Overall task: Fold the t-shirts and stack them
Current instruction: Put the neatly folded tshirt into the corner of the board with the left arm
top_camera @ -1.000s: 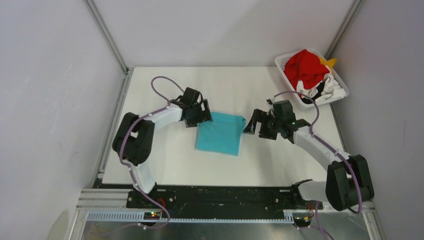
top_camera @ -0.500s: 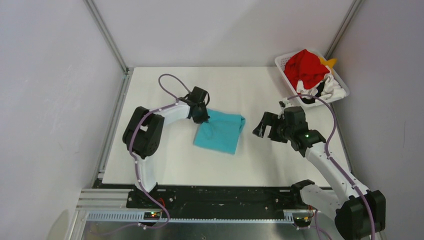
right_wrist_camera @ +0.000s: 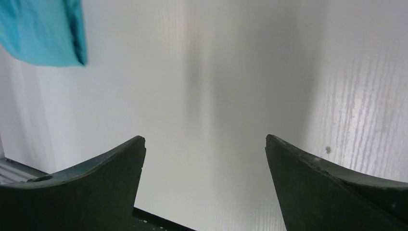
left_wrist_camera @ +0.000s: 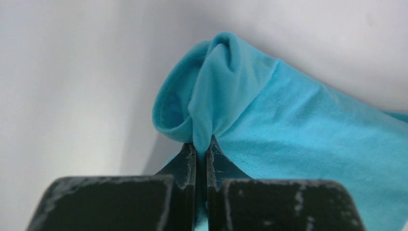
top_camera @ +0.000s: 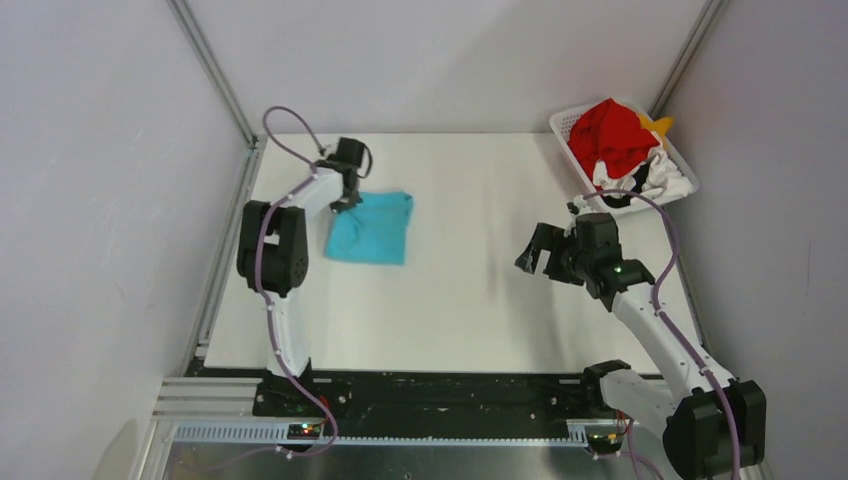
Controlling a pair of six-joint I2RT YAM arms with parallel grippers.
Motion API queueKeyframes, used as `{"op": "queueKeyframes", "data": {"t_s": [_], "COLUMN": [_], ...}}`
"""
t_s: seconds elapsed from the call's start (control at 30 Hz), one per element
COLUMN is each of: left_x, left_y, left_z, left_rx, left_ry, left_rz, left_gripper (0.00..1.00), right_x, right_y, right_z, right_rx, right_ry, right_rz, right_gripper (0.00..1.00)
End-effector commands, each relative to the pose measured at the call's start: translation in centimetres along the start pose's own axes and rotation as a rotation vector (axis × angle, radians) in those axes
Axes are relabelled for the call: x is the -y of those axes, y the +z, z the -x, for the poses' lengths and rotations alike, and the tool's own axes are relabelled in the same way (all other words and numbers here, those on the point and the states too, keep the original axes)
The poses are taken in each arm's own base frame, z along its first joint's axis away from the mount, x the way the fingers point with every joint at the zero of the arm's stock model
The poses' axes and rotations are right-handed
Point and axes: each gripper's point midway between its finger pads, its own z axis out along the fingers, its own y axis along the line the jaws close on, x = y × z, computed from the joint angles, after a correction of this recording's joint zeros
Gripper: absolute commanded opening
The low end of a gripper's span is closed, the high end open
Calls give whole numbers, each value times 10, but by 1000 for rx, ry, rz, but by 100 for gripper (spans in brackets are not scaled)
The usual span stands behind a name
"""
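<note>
One teal shirt (top_camera: 372, 228) is lying folded at the far left of the bench (top_camera: 470, 310), with its corner bunching between the clenched left tool (left_wrist_camera: 201, 147). The right tool (right_wrist_camera: 204, 144) is hanging spread wide over bare bench, grasping nothing. A red shirt (top_camera: 610, 135), a white-and-black shirt (top_camera: 660, 178) and a yellow shirt (top_camera: 658, 125) are sitting heaped in the basket (top_camera: 562, 125).

One bench (top_camera: 470, 300) and one white basket (top_camera: 560, 125) are there. Four t-shirts show, by colour: one teal t-shirt (top_camera: 372, 228), one red t-shirt (top_camera: 610, 135), one white-and-black t-shirt (top_camera: 662, 180), one yellow t-shirt (top_camera: 658, 125). Tools are two: left tool (top_camera: 345, 202), right tool (top_camera: 535, 256).
</note>
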Motion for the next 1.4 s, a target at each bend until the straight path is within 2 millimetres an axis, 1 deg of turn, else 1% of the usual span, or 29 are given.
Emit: {"op": "queueKeyframes", "data": {"t_s": [0.0, 0.03, 0.07, 0.1, 0.13, 0.17, 0.2, 0.23, 0.27, 0.3, 0.33, 0.37, 0.4, 0.43, 0.47, 0.53, 0.57, 0.67, 0.77, 1.0, 1.07, 1.13, 1.17, 1.2, 1.23, 1.27, 1.3, 1.33, 1.37], "left_x": [-42, -46, -56, -71, -83, -88, -96, -100, -105, -107, -111, -109, -119, -125, -117, -116, -120, -130, -141, -142, -147, -154, -157, -160, -162, -164, -166, -166, -168], "left_y": [12, 15, 11, 13, 9, 17, 15, 27, 26, 43, 41, 58, 69, 72, 71, 72, 71, 73, 77, 88, 88, 88, 85, 84, 76, 73, 57, 52, 27], "left_z": [71, 76, 96, 105, 122, 125, 143, 143, 160, 158, 177, 173, 182, 190, 203, 218, 225, 237, 236, 236, 239, 242, 244, 242, 246, 244, 252, 251, 263], "left_rx": [59, 58, 99, 127, 168, 159, 189, 173, 196, 171, 202, 184, 177, 183, 214, 260, 278, 316, 317, 326, 338, 346, 350, 345, 357, 354, 379, 379, 420], "left_ry": [-47, -33, -48, -16, -12, 53, 55, 117, 121, 184, 210, 235, 220, 196, 165, 127, 115, 100, 59, 86, 93, 100, 100, 97, 83, 78, 55, 48, 17], "left_rz": [32, 37, 59, 138, 187, 208, 225, 241, 238, 239, 237, 239, 238, 220, 159, 100, 102, 121, 147, 154, 187, 226, 239, 257, 262, 265, 261, 257, 246], "left_gripper": [0, 0, 0, 0, 1, 1, 1, 1, 1, 1, 1, 1, 3, 3, 5, 12, 14, 20, 20, 23, 30, 44, 62, 72, 90, 97, 98, 99, 99], "right_x": [10, 11, 11, 10, 11, 11, 11, 11, 11, 11, 12, 12, 12, 12, 12, 12, 10, 10, 13, 11, 10, 9, 9, 8, 7, 7, 8, 8, 9], "right_y": [6, 6, 7, 8, 8, 9, 9, 9, 8, 8, 7, 6, 5, 4, 3, 0, -2, -6, -9, -8, -6, -5, -5, -5, -5, -6, -6, -7, -7], "right_z": [9, 11, 11, 12, 13, 13, 14, 14, 15, 16, 17, 19, 19, 21, 22, 24, 25, 27, 31, 40, 41, 42, 41, 42, 43, 44, 45, 48, 49], "right_rx": [28, 34, 31, 33, 33, 33, 35, 35, 39, 42, 49, 56, 60, 69, 73, 89, 96, 110, 135, 171, 173, 171, 170, 170, 173, 178, 183, 190, 192], "right_ry": [-10, -7, -4, -5, -1, 1, 4, 5, 7, 8, 11, 10, 13, 13, 17, 25, 28, 34, 52, 53, 53, 53, 53, 52, 52, 49, 45, 36, 33], "right_rz": [-24, -23, -20, -16, -14, -14, -11, -11, -10, -10, -11, -12, -14, -17, -17, -16, -11, -12, -34, -31, -27, -18, -15, -11, -9, -10, -14, -17, -26], "right_gripper": [99, 99, 100, 100, 100, 100, 99, 100, 99, 99, 99, 99, 99, 99, 100, 100, 100, 100, 99, 99, 99, 99, 99, 100, 100, 100, 99, 99, 99]}}
